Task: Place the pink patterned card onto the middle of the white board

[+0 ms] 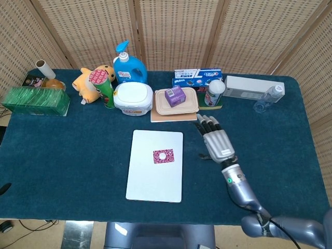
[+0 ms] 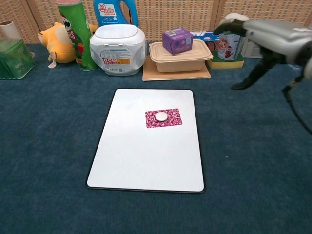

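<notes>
My right hand (image 1: 217, 142) is hanging over the dark cloth to the right of the white board (image 1: 145, 181), fingers spread and holding nothing — well apart from the card; my left hand is just showing at the head view's left edge. Along the back of the table (image 1: 78, 150) a green tube can (image 2: 74, 34), a yellow plush toy (image 2: 53, 41), a blue detergent bottle (image 1: 127, 65), a white wipes tub (image 2: 118, 43) and a tan lunch box (image 2: 180, 56) with a small purple box (image 2: 177, 40) on its lid are standing in a row, none of them crowding the board. The pink patterned card (image 2: 163, 118) is lying flat near the board's middle, a little toward the far edge, its long axis running left to right across the board's short side, with a small white disc (image 2: 161, 116) sitting on its centre. I cannot read the writing on any of the labels.
</notes>
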`<act>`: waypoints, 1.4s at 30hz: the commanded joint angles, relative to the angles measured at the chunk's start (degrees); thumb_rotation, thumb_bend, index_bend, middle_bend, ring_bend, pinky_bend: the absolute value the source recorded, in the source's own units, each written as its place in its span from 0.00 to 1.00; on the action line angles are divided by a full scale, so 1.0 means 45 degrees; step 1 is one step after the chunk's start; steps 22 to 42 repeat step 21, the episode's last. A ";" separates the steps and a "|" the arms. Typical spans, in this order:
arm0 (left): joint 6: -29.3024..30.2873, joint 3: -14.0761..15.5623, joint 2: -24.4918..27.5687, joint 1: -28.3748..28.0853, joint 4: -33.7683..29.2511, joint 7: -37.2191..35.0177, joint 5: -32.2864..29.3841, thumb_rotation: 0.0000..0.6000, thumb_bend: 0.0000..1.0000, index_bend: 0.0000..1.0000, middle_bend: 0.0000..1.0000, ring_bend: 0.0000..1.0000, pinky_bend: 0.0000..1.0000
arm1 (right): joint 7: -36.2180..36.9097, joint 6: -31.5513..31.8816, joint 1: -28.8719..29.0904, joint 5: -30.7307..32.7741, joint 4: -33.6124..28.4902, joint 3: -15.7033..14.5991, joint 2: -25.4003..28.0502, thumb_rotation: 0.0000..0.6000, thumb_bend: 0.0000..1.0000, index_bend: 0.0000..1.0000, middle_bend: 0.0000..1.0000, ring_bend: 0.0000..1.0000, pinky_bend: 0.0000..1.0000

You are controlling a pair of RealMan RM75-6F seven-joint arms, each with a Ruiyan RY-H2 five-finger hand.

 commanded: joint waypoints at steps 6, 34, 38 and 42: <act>0.0057 0.0073 -0.0126 0.0050 -0.0210 0.0527 0.0099 1.00 0.09 0.00 0.00 0.00 0.00 | 0.2934 0.2554 -0.2899 -0.1965 0.0456 -0.1424 0.2106 1.00 0.00 0.01 0.00 0.00 0.00; -0.0165 -0.0025 -0.0068 -0.0089 -0.0285 0.0518 -0.0063 1.00 0.09 0.00 0.00 0.00 0.00 | 0.3771 0.5213 -0.5864 -0.3949 0.0075 -0.2337 0.3305 1.00 0.00 0.00 0.00 0.00 0.01; -0.0165 -0.0025 -0.0068 -0.0089 -0.0285 0.0518 -0.0063 1.00 0.09 0.00 0.00 0.00 0.00 | 0.3771 0.5213 -0.5864 -0.3949 0.0075 -0.2337 0.3305 1.00 0.00 0.00 0.00 0.00 0.01; -0.0165 -0.0025 -0.0068 -0.0089 -0.0285 0.0518 -0.0063 1.00 0.09 0.00 0.00 0.00 0.00 | 0.3771 0.5213 -0.5864 -0.3949 0.0075 -0.2337 0.3305 1.00 0.00 0.00 0.00 0.00 0.01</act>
